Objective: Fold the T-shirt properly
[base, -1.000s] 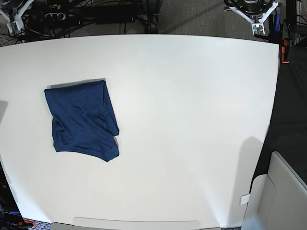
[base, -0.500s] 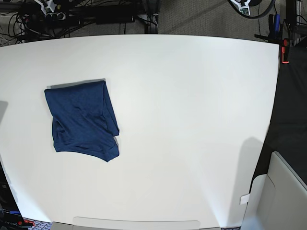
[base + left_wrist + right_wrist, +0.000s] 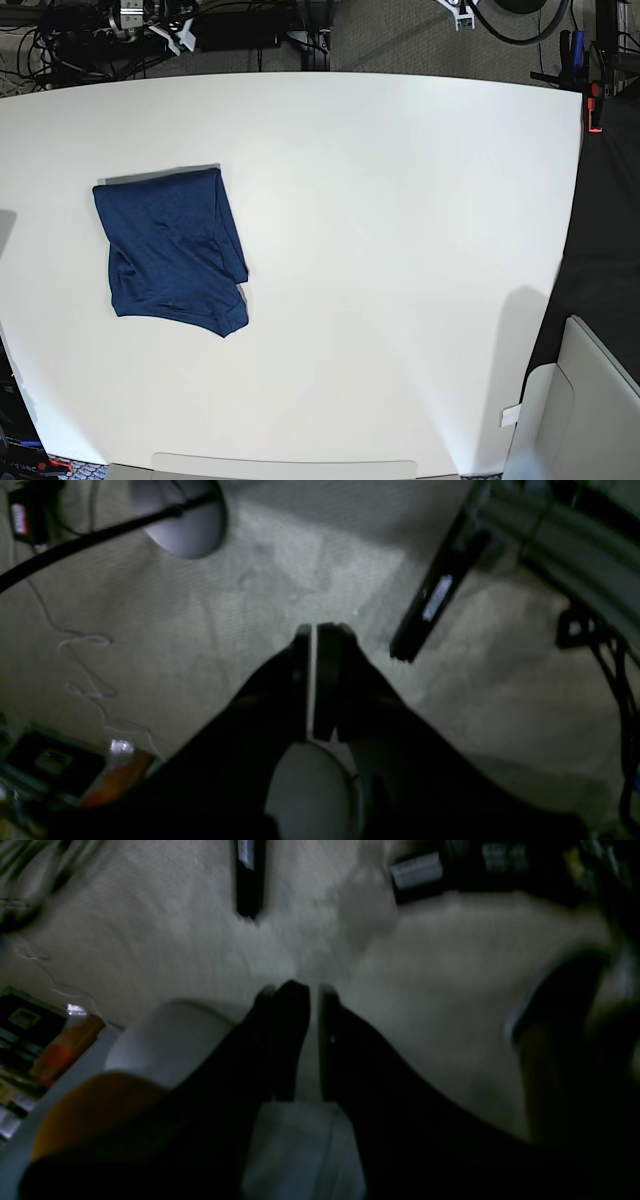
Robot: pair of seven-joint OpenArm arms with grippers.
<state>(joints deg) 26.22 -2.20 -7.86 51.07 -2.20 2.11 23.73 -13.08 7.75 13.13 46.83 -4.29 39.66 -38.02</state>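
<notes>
**Both arms drawn back, shirt left folded**

Both my arms have swung further back behind the far edge of the desk (image 3: 400,200) since a second ago. My left hand (image 3: 315,630) is closed with nothing in it; my right hand (image 3: 312,987) shows a narrow gap, also holding nothing. Well away from both hands, the T-shirt (image 3: 170,255) lies folded on the desk, untouched. I judge the folding finished.
</notes>
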